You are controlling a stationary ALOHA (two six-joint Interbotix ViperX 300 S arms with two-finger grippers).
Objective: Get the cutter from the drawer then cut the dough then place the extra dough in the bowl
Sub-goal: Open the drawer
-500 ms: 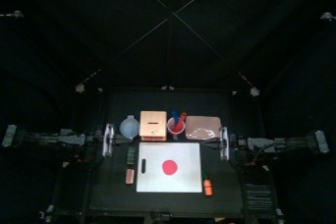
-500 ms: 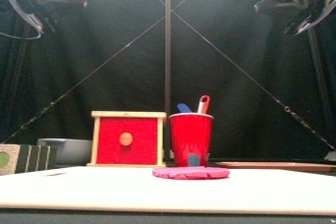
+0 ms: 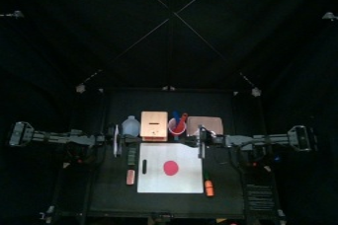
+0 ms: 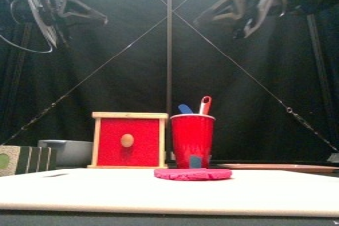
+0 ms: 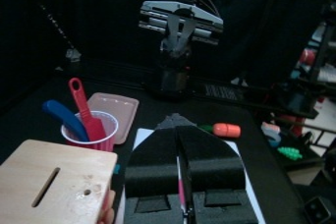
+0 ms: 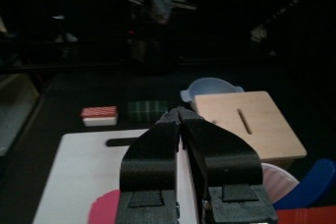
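Black jaws pressed together on left gripper point(image 5: 179, 125) and right gripper point(image 6: 182, 122), held high, pointing toward each other

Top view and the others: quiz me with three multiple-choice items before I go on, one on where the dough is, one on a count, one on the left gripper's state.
1. The dough lies: A, in the middle of the white cutting board; B, over the board's edge; C, off the board.
2. Toy knives in the red cup: A, one; B, two; C, three.
3. The left gripper is: A, wide open; B, half open; C, shut and empty.
Answers: 1 A, white board shows all round the disc. 2 B, one blue knife and one red knife. 3 C, its jaws meet with nothing between them in the left wrist view.
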